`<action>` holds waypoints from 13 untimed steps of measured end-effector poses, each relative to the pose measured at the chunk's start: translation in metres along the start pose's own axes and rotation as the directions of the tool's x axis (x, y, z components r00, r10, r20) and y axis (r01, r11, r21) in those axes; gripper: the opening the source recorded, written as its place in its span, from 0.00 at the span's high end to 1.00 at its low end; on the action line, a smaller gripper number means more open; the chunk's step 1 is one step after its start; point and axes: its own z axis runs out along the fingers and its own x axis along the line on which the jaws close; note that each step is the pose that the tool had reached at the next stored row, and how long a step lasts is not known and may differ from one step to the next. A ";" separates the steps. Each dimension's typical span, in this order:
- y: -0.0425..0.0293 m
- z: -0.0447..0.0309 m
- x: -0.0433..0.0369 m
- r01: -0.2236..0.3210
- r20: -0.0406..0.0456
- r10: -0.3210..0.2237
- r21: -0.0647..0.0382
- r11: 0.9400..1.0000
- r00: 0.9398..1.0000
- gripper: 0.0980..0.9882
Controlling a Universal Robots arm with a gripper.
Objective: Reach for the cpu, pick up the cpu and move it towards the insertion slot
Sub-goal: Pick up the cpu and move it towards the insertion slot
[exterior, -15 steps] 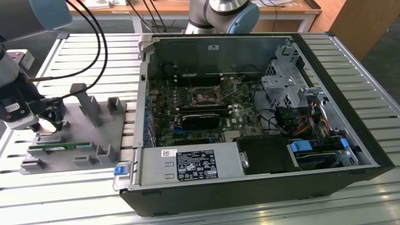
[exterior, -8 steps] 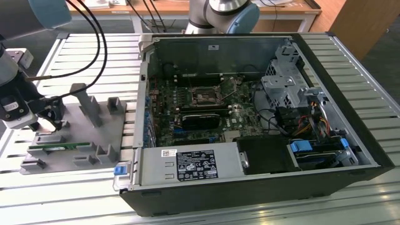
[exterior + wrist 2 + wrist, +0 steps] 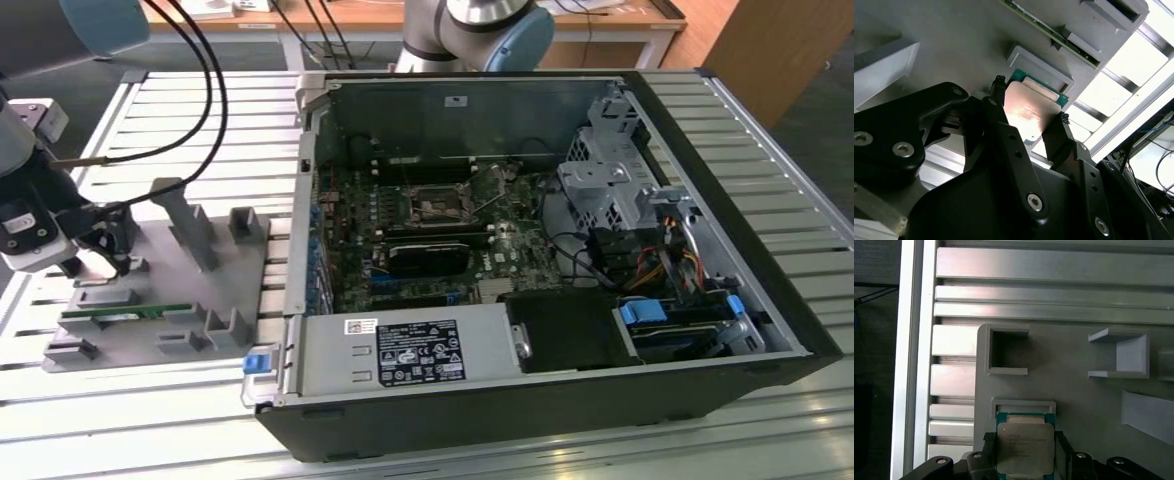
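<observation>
Black fingers of the gripper (image 3: 1030, 100) flank the cpu (image 3: 1029, 110) and press against two opposite edges, so the chip sits grasped between them in both wrist views. The cpu (image 3: 1025, 442) is a flat square with a dull silver metal lid that catches a warm glare, printed text too fine to make out, and a thin green rim. It lies just beside a low grey bracket (image 3: 1024, 405) on the grey fixture plate (image 3: 147, 290). In the exterior view the gripper (image 3: 100, 262) hangs over that plate's end at the exterior view's left, near a green memory stick (image 3: 120, 313). Well apart, inside the open computer case (image 3: 747, 270), is the insertion slot (image 3: 438, 205).
</observation>
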 end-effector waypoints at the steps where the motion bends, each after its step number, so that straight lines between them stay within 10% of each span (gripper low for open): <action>1: 0.0000 -0.0007 0.0000 0.000 0.000 0.000 0.000 1.000 1.000 0.50; 13: 0.0005 -0.0044 0.0000 0.000 0.000 0.000 0.002 1.000 1.000 0.50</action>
